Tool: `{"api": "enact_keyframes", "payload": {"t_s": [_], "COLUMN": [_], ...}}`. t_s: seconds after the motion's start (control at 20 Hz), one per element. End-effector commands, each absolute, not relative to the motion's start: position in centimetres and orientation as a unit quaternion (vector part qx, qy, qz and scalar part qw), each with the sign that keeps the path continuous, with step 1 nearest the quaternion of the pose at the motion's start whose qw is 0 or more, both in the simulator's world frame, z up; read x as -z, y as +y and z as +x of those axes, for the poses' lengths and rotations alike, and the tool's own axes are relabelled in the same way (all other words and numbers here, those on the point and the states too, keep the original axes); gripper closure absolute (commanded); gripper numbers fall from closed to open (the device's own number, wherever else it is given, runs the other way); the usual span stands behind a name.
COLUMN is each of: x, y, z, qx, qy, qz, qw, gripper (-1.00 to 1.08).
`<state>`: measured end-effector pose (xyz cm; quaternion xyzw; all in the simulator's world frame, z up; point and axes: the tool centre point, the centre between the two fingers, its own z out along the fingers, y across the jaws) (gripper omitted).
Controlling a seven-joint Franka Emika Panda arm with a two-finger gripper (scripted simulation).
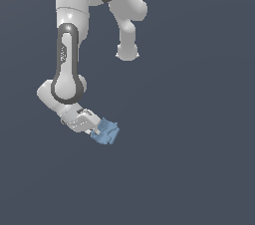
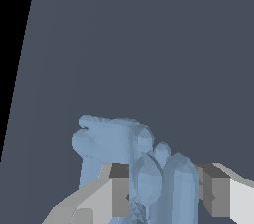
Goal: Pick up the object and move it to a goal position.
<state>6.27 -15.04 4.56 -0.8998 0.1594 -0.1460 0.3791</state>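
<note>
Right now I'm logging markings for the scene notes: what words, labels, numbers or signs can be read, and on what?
None. The light-blue block, the gripper shut on it and the white arm bear no readable text in either view.

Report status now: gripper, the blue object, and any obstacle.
Gripper shut on light-blue object. Fingers at both sides of it. No obstacle visible nearby.

The light-blue block [image 1: 105, 132] is showing a matt, lumpy, faceted surface. The arm [image 1: 69, 64] is looking like smooth white plastic with a soft sheen and dark grey bands, while the gripper [image 2: 163, 196] is showing flat matt grey pads [image 2: 119, 196].
</note>
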Motion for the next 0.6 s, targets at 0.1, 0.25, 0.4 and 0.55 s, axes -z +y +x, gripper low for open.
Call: {"api": "enact_keyframes", "payload": {"t_s": [0.1, 0.25, 0.4, 0.55], "x": [-5.1, -5.6, -6.2, -7.0], "y": [-15.5, -16.1, -16.7, -17.5], "z": [7.0, 7.8, 8.8, 9.9], "qx": [0.146, 0.146, 0.145, 0.145], "qy": [0.159, 0.159, 0.159, 0.159], "qz": [-0.900, -0.900, -0.900, -0.900], "qw": [0.379, 0.379, 0.378, 0.378], "gripper": [1.08, 1.08, 1.08, 1.08]}}
